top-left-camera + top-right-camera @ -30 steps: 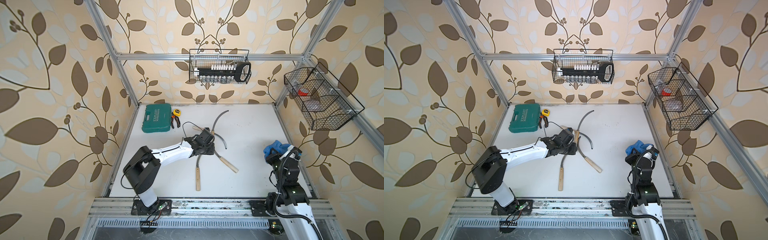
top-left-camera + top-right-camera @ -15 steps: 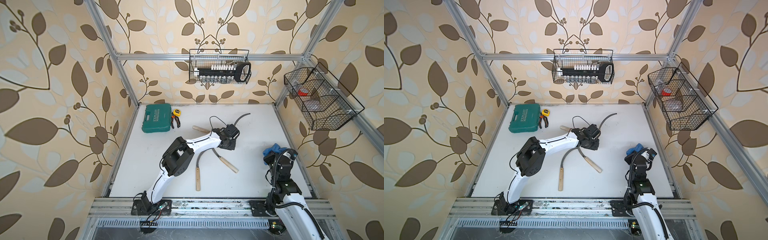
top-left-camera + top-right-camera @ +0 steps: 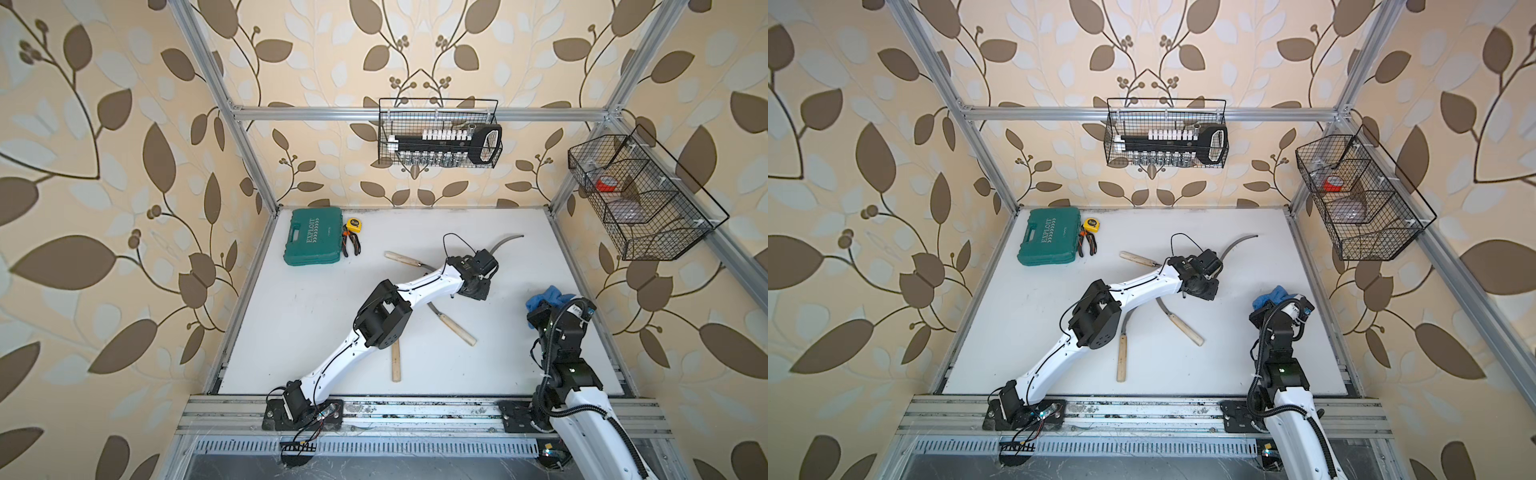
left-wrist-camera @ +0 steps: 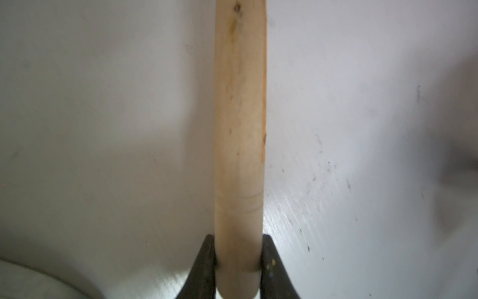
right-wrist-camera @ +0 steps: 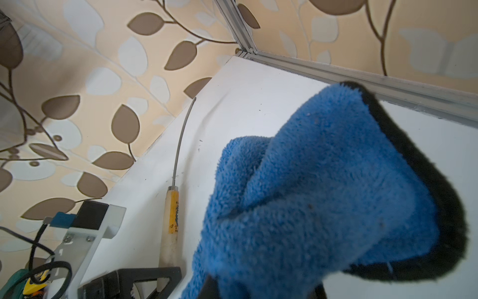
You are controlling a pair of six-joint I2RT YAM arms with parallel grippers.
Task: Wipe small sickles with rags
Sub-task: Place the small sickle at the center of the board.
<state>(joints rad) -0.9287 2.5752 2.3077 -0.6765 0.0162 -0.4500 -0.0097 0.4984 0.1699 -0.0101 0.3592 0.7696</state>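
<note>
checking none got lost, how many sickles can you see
4. The held sickle is in the left tool; the far sickle lies beyond the left arm; the middle sickle is mid-table; the front sickle lies nearest the front, blade partly under that arm. No others visible.

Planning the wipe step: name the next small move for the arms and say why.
Probably open the left gripper to let go of the held sickle. The left gripper is shut on that sickle's wooden handle, and has brought it down to the table, so it can be let go there.
</note>
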